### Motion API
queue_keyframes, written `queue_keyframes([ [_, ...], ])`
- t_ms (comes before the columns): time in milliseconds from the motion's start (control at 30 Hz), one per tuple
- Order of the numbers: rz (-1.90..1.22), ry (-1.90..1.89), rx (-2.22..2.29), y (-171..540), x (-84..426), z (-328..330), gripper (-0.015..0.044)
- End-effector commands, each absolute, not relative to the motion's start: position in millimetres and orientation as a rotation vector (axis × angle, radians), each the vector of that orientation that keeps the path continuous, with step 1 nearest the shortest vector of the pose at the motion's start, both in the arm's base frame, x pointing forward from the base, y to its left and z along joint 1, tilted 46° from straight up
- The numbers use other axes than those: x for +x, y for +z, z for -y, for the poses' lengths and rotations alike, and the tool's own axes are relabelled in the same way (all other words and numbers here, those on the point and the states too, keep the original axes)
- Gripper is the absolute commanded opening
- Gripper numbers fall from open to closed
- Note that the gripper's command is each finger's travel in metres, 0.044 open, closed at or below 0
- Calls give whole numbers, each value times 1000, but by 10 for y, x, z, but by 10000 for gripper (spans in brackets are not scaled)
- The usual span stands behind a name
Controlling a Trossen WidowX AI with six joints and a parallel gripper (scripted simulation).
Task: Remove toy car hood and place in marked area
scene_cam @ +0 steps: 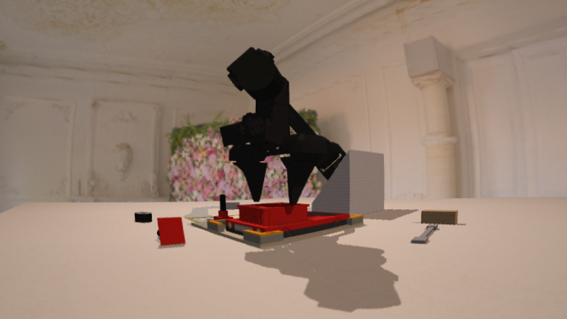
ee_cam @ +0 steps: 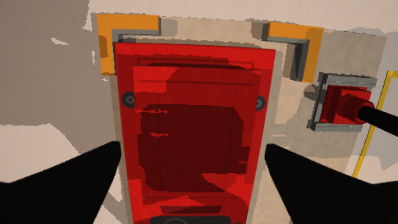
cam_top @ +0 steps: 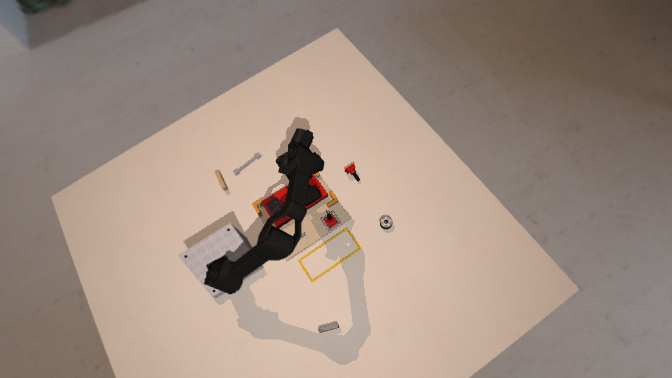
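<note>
The red hood is a raised box on the front of the red toy car. The car lies on a base plate between orange-topped corner brackets. My gripper is open and empty, just above the hood, with one fingertip to each side of it in the wrist view. The arm hides the gripper's fingers and part of the car in the top view. The marked area, a yellow outline, is on the table beside the base plate.
A red piece with a black rod stands between car and outline. Another red-and-black piece, a wheel, a wrench, a wooden block and a grey wedge stand around.
</note>
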State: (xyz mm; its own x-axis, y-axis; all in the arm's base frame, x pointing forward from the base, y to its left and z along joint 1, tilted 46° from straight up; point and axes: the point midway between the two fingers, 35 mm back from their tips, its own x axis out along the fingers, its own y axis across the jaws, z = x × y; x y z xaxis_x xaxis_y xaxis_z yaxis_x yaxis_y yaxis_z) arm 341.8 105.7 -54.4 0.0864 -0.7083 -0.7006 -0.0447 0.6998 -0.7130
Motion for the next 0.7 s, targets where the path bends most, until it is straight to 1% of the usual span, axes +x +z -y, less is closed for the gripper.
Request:
queue_keyframes([
  [0, -1416, -554, -678, -560, 3422, -1039, 440],
  [667, -1416, -554, -679, -628, 3431, -968, 440],
])
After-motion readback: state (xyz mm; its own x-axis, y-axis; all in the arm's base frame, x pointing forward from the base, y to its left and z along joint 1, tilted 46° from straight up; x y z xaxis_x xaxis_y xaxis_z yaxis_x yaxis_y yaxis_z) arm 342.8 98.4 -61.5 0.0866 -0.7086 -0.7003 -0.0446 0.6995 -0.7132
